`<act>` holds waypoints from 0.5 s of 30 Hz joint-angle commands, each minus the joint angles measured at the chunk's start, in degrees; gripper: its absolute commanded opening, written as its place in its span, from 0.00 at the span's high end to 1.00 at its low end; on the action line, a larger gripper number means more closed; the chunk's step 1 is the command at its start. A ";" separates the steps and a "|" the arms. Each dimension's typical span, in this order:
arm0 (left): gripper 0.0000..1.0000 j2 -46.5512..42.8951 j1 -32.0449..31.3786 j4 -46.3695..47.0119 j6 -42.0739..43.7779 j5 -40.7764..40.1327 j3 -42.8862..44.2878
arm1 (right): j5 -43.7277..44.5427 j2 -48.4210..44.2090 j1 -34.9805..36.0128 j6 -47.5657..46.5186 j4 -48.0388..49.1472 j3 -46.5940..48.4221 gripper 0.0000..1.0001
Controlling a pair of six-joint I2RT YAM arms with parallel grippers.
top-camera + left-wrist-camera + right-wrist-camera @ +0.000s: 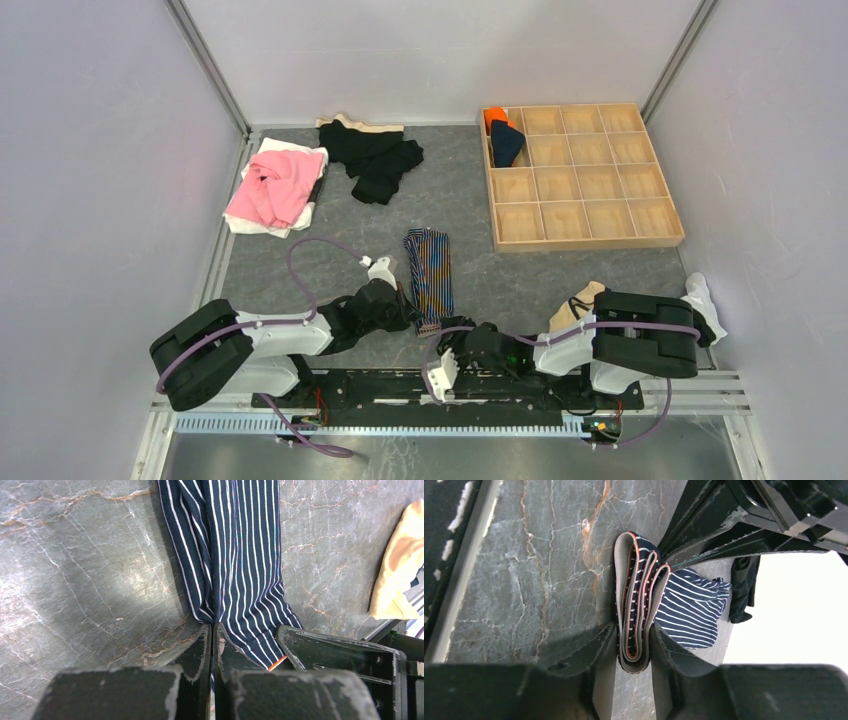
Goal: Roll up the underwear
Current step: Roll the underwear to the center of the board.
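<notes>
**Navy striped underwear (430, 268) gripped at its near end**

The striped underwear lies on the grey worktop (470, 200) as one long folded strip, between the two arms. Its near end is close to the arm bases.

The right fingers (674, 655) stand partly apart and grip the folded waistband at that end. One finger is on each side, and both touch the layers.

The left fingers (200, 650) are pressed fully together. Their tips are at the edge of the strip, just beside the same end. Whether they pinch any cloth, I cannot tell.

Counted:
- one striped underwear
- one wooden tray (590, 243), with two cloths at its far left corner: one orange cloth (495, 116) and one dark blue cloth (507, 143)
- one pink garment (272, 185)
- one heap of black garments (375, 155)
- one cream cloth (580, 300) and one white cloth (700, 300), both by the right arm
</notes>
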 commanded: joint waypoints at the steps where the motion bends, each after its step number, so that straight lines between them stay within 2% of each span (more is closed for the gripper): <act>1: 0.98 1.66 0.01 -4.98 3.51 -1.25 -2.15 | -0.62 0.98 0.16 2.05 -2.44 -0.74 0.68; 5: 0.98 1.66 0.50 -4.24 4.29 -2.50 -2.49 | -1.05 0.37 0.17 3.28 -3.97 -0.06 0.85; 9: 0.97 0.07 1.72 -6.13 5.60 -3.47 -1.05 | -1.50 -1.72 0.16 5.44 -5.61 -0.12 0.97; 15: 0.81 -10.44 1.77 -13.62 7.09 -8.48 2.01 | -5.54 -6.29 0.14 11.20 -13.28 2.76 1.00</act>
